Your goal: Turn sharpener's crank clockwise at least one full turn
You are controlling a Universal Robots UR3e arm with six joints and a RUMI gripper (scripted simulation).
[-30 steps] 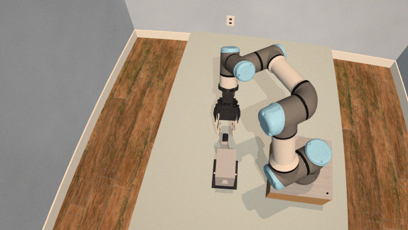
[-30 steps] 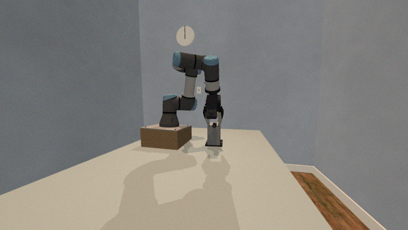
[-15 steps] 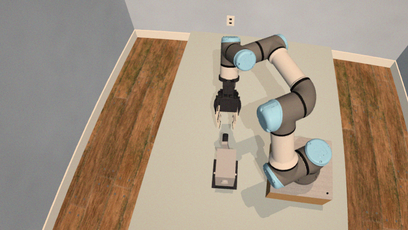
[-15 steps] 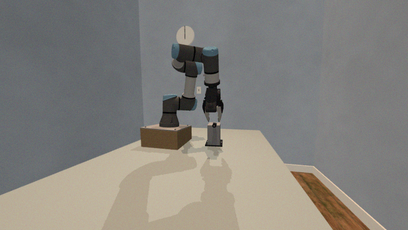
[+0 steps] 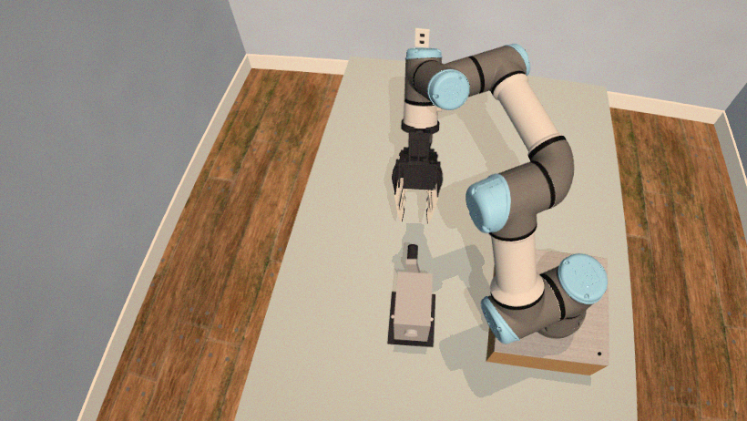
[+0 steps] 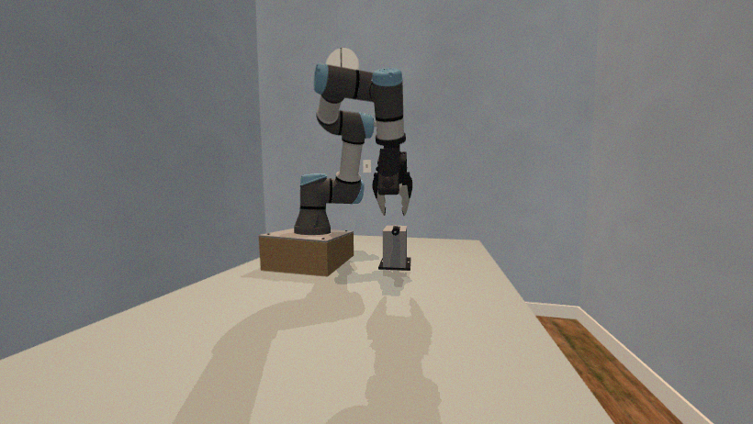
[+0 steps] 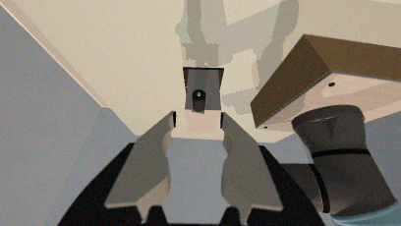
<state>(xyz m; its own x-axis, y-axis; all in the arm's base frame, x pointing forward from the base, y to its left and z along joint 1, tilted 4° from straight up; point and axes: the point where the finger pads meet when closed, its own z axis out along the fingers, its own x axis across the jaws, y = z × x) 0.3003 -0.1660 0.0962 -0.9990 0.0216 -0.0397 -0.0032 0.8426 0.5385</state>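
Observation:
The sharpener [image 5: 412, 307] is a grey box on a black base plate, standing on the table. Its crank ends in a dark round handle [image 5: 412, 251] at the far upper side of the box. It also shows in the exterior view [image 6: 395, 229] and in the wrist view [image 7: 199, 99]. My gripper [image 5: 414, 210] hangs above the sharpener with its fingers pointing down, clear of the handle. The fingers stand apart with nothing between them. In the exterior view the fingertips [image 6: 393, 206] are a short way above the box's top.
The arm's base sits on a wooden block [image 5: 549, 338] just right of the sharpener; it also shows in the exterior view [image 6: 305, 251]. The table edges drop to a wooden floor [image 5: 193, 220] on both sides.

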